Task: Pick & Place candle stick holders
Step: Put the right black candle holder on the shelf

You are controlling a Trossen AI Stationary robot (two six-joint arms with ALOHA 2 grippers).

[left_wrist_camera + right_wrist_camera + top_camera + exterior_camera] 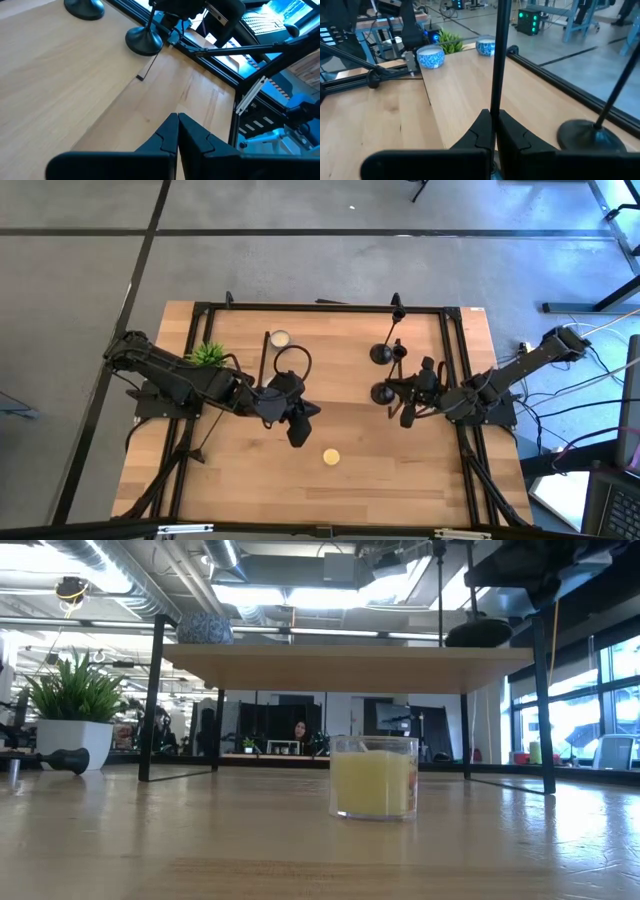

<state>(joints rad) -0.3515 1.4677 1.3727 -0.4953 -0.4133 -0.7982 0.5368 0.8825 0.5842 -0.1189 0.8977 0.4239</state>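
While right gripper (492, 131) pinches upright holder (499, 55) stem, base hidden; second holder (592, 134) cut off; left gripper (178, 131) shut, empty.

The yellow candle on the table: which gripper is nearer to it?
Left. The left gripper hangs shut just beside the yellow candle; the right gripper is farther off, shut on a candlestick.

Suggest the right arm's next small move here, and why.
Probably open and let go: the right tool is shut on a candlestick's stem, its base on the shelf top beside another candlestick. The left tool waits shut.
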